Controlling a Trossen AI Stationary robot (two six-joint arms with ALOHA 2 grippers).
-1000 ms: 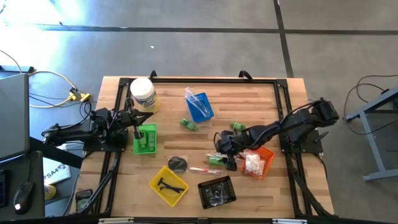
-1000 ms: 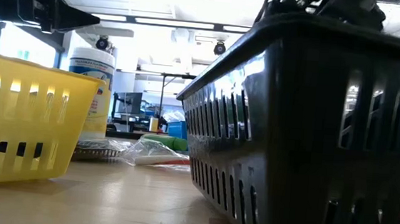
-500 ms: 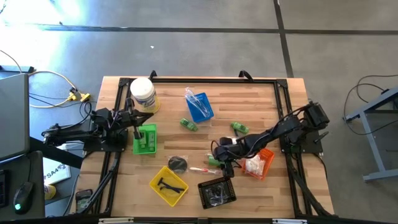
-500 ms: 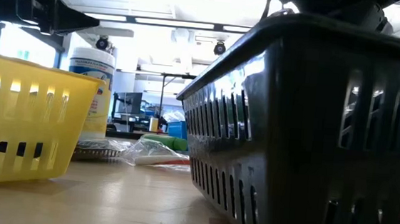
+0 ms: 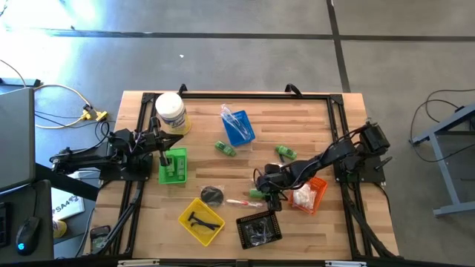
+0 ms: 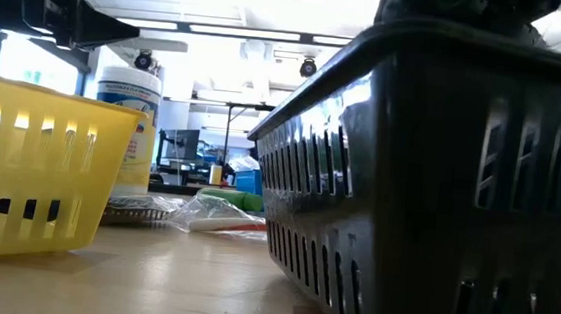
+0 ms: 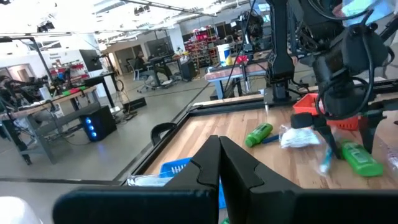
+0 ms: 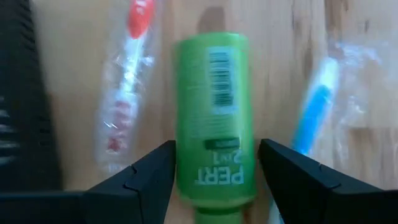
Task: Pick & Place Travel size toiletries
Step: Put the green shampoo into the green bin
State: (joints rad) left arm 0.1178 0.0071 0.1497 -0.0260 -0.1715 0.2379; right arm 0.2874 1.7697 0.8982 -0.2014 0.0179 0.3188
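The right gripper (image 5: 261, 188) hangs low over the middle of the bench (image 5: 297, 119), its fingers (image 8: 140, 180) spread wide with a small green bottle (image 8: 214, 118) lying flat between them, not yet clasped. The right arm reaches in from the bench's right edge, bent at the elbow and stretched across above the orange tray (image 5: 318, 194). The left gripper (image 5: 165, 157) is closed on nothing and hovers at the green tray (image 5: 173, 166) on the left side, its arm drawn in along that edge.

The right wrist view shows what the overhead cannot: the bottle's label reads "PERT 2in1", a red-handled toothbrush (image 8: 124, 93) in clear wrap lies on one side of it, a blue-handled one (image 8: 314, 112) on the other, and the black tray (image 8: 22, 106) stands just beyond the red brush. From above, two more green bottles (image 5: 225, 148) and (image 5: 285, 153) lie apart on the wood, the blue tray (image 5: 239, 126) sits toward the far edge, and the yellow tray (image 5: 200, 220) holds a black T-shaped piece (image 5: 197, 219). A white tub (image 5: 171, 113) stands at the far left corner.

The low view is mostly filled by the slotted walls of the black and yellow trays.

The bench is pale wooden planks with a dark frame, standing on a grey concrete floor (image 5: 223, 59). Beyond it the left wrist view shows a workshop with desks and equipment.
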